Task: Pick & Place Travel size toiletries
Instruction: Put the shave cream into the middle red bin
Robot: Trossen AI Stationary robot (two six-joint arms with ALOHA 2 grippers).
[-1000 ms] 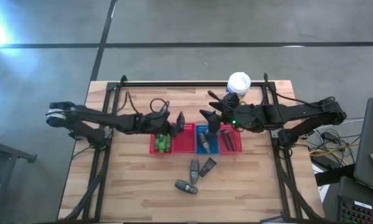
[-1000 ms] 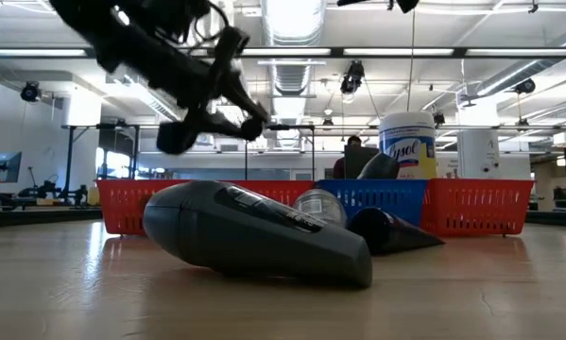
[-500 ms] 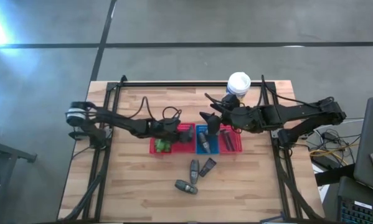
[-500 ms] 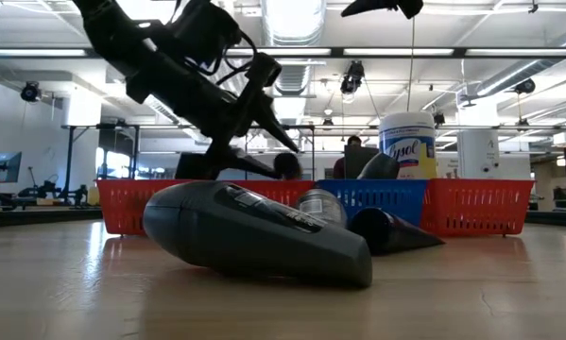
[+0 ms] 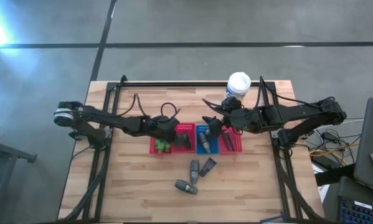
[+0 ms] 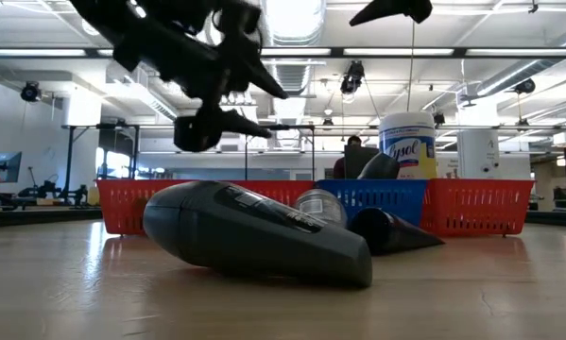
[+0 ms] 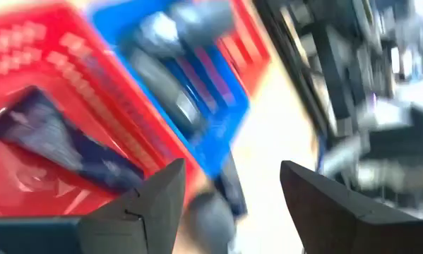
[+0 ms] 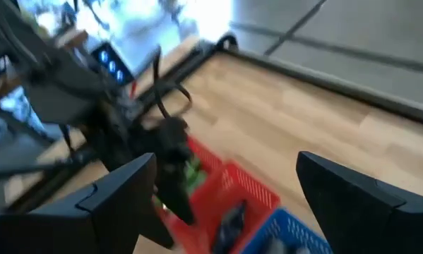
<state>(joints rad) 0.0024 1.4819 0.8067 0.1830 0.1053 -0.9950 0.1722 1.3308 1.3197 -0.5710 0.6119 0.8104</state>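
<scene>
Three grey and dark tubes point(image 5: 194, 169) lie on the table's near middle; the nearest one point(image 6: 254, 231) fills the low view. Green pieces point(image 5: 163, 146) lie in the left red basket point(image 5: 174, 130), and a dark purple packet point(image 7: 49, 141) lies in the next red basket. More grey tubes point(image 7: 176, 92) lie in the blue basket point(image 5: 203, 148). My left gripper point(image 5: 185, 140) hangs open above the red basket's right end point(image 7: 232, 169). My right gripper point(image 5: 212, 129) hangs open above the blue basket, holding nothing point(image 8: 227, 162).
Another red basket point(image 5: 233, 142) stands right of the blue one. The large white canister point(image 5: 238, 84) stands behind the baskets near the far edge. Black frame rails run along the table's left, right and far sides. Bare wood lies near the tubes.
My left gripper has moved toward the table's right and near edge over the red basket. It dipped low toward the basket half a second ago and has risen again since. The things on the table have not moved.
</scene>
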